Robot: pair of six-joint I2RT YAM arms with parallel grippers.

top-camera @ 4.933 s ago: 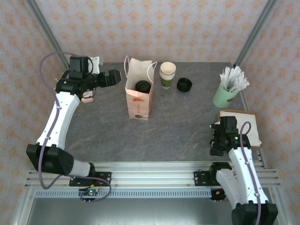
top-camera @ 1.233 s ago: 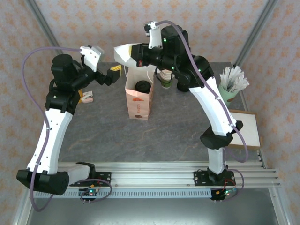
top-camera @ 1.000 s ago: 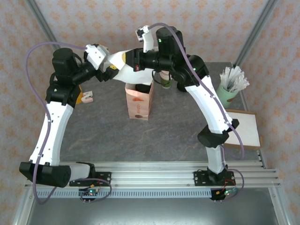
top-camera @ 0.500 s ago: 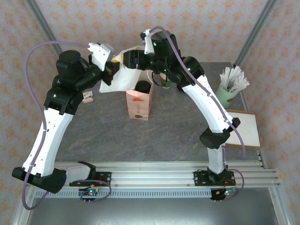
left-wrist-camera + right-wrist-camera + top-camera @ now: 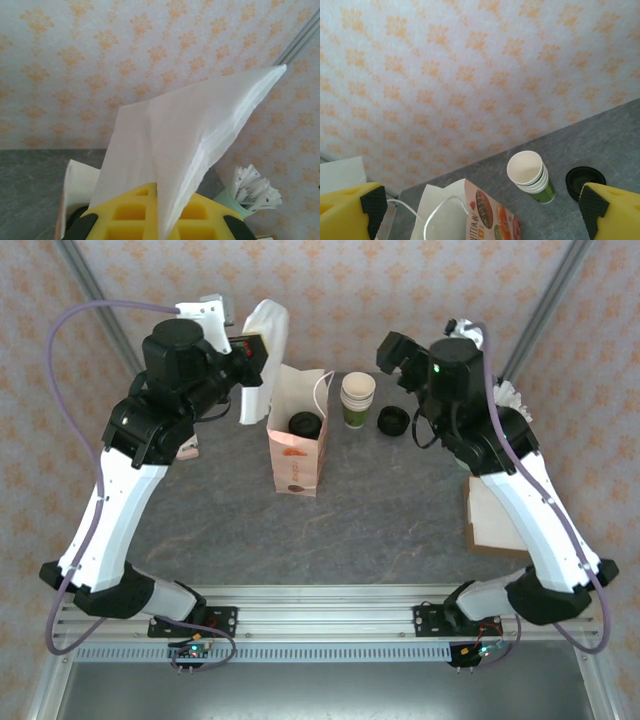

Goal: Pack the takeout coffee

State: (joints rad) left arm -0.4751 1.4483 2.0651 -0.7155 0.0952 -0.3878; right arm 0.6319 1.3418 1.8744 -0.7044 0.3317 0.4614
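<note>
The takeout coffee (image 5: 305,424) stands inside the open paper bag (image 5: 297,445), and its round black lid shows at the bag's mouth. My left gripper (image 5: 252,355) is raised above and left of the bag, shut on a folded white napkin (image 5: 265,345). In the left wrist view the napkin (image 5: 190,135) rises from between the yellow fingers of the left gripper (image 5: 160,200). My right gripper (image 5: 392,352) hangs open and holds nothing, high above the stacked cups. In the right wrist view the right gripper (image 5: 480,215) sits with the bag (image 5: 470,210) below it.
A stack of lidless green cups (image 5: 357,400) (image 5: 530,175) and a loose black lid (image 5: 393,421) (image 5: 585,179) sit right of the bag. The mint cup of white sticks (image 5: 252,190) is at the back right. A brown board (image 5: 490,520) lies under the right arm.
The right gripper let go of the napkin and swung away to the right. The left gripper now holds the napkin alone and has lifted it higher.
</note>
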